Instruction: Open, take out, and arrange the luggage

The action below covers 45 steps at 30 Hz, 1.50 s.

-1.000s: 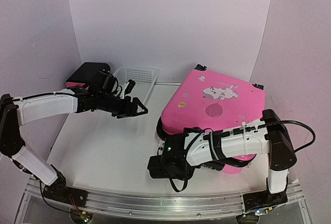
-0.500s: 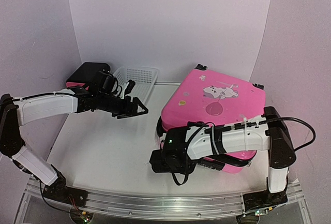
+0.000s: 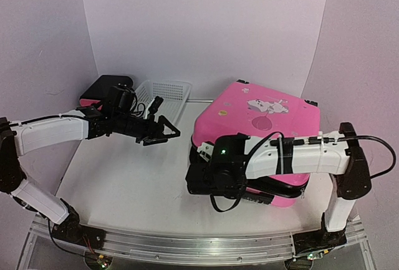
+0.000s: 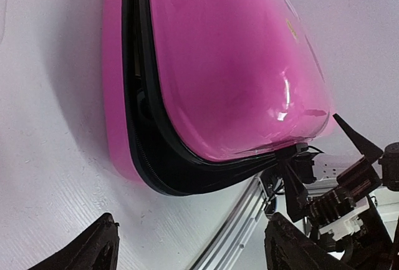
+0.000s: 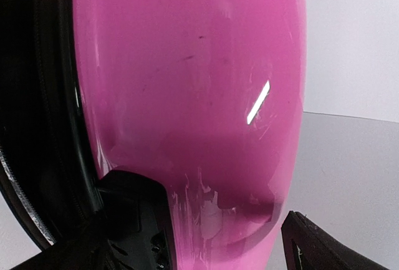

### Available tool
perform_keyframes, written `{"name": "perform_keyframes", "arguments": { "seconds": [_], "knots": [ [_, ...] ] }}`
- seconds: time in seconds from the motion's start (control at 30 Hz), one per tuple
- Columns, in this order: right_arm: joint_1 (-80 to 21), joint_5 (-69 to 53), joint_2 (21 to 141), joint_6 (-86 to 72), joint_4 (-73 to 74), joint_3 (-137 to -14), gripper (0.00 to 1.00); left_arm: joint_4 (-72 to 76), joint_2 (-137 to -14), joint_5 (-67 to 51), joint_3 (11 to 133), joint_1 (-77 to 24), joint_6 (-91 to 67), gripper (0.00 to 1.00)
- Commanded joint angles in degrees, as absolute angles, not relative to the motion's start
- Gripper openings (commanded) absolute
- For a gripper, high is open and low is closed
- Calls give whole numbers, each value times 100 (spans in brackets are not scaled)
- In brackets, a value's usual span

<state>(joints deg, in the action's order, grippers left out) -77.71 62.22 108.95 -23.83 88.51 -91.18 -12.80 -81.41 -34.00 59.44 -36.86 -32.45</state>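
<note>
luggage (image 5: 187, 83): glossy pink shell fills view, black zipper band (image 5: 56, 95) at left | right gripper (image 5: 209, 202): jaws spread wide, shell's near edge between them

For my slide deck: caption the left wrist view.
Pink suitcase with black zipper band, framed by the open left end effector.
</note>
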Motion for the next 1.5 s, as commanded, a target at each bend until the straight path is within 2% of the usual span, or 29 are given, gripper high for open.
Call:
{"name": "perform_keyframes", "arguments": {
  "seconds": [0.0, 0.07, 0.17, 0.2, 0.37, 0.63, 0.9, 1.0, 1.17, 1.3, 1.47],
  "knots": [
    [-7615, 7124, 10093, -2723, 9322, -9302, 98, -438, -8118, -4177, 5839, -3647, -3715, 80],
    [-7615, 7091, 9947, -2621, 9125, -9260, 98, -399, -8276, -4345, 5879, -3647, -3690, 75],
    [-7611, 7013, 9794, -2504, 8904, -9210, 98, -404, -8558, -4284, 5881, -3643, -3707, 58],
    [-7611, 6987, 9765, -2477, 8845, -9203, 98, -409, -8635, -4138, 5860, -3647, -3700, 56],
    [-7611, 6935, 9729, -2365, 8679, -9158, 98, -405, -9288, -3681, 6058, -3680, -3693, 51],
    [-7603, 6844, 9580, -2447, 8621, -8908, 98, -413, -10245, -3389, 7312, -4089, -3529, 34],
    [-7595, 6686, 9326, -2452, 8549, -8711, 98, -439, -10472, -3450, 8320, -4414, -3263, 33],
    [-7600, 6022, 9123, -2201, 8248, -8727, 98, -440, -10460, -3499, 8649, -4556, -3173, 34],
    [-7602, 4039, 8553, -1700, 7237, -8633, 98, -443, -10438, -3534, 9179, -4779, -3052, 34],
    [-7603, 3106, 8146, -1675, 6845, -8722, 98, -448, -10493, -3548, 9565, -4916, -3006, 34],
    [-7685, 699, 7994, -1308, 6270, -8717, 98, -448, -10590, -3577, 9929, -5104, -2886, 34]
  ]
}}
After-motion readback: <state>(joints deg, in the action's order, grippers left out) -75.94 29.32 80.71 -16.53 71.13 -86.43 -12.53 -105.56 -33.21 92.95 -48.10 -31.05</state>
